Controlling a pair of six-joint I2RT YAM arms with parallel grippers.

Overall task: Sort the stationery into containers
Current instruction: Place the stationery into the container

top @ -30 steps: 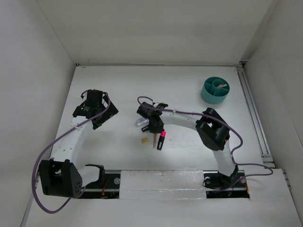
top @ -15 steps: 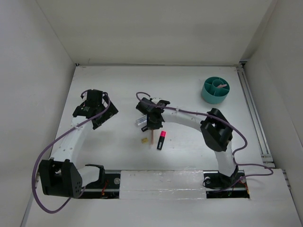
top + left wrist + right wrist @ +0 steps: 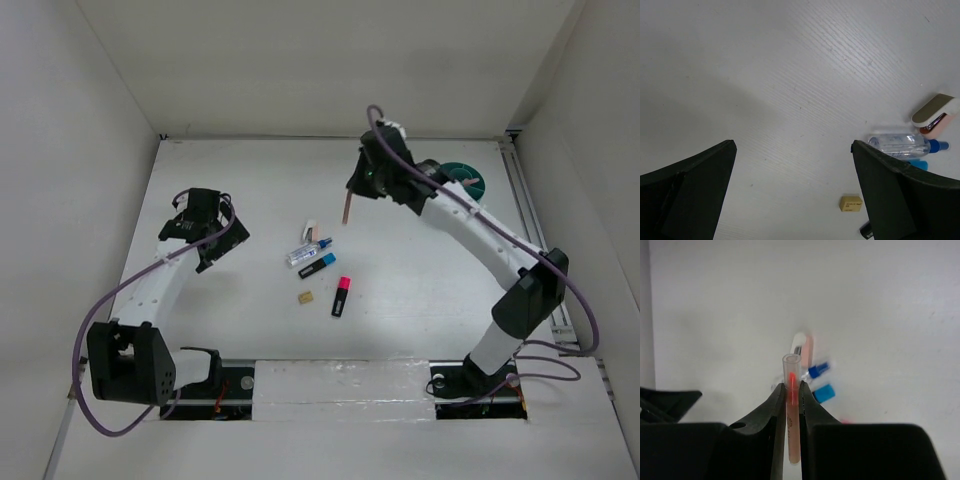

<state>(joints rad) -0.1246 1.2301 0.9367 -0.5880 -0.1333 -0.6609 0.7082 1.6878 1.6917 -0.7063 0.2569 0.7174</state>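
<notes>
Because the pink pen point(image 3: 791, 410) is thin, light, stiff and smooth-sided, it looks apt to swivel or slip in a pinch. The right gripper point(image 3: 790, 390) is closed narrowly on its barrel, with the open end sticking out past the fingertips. Seen from above, the pen hangs nearly upright, lifted clear of the worktop point(image 3: 250, 180), between the loose items and the teal cup point(image 3: 478, 186). That cup sits near the far right corner, half hidden behind the arm. A hold near the middle of the barrel should, I judge, keep the pen steadiest for dropping into one of the cup's compartments.

Lying in a loose cluster on the worktop are a white-and-pink stapler point(image 3: 311, 229), a clear tube point(image 3: 303, 253) with a blue cap, a blue-capped highlighter point(image 3: 316, 265), a pink-capped highlighter point(image 3: 341, 296) and a small tan block point(image 3: 305, 297). The round ones may roll and are best pinched across the barrel. The left gripper point(image 3: 793, 145) stands wide and holds nothing, hovering well to the left of that cluster.
</notes>
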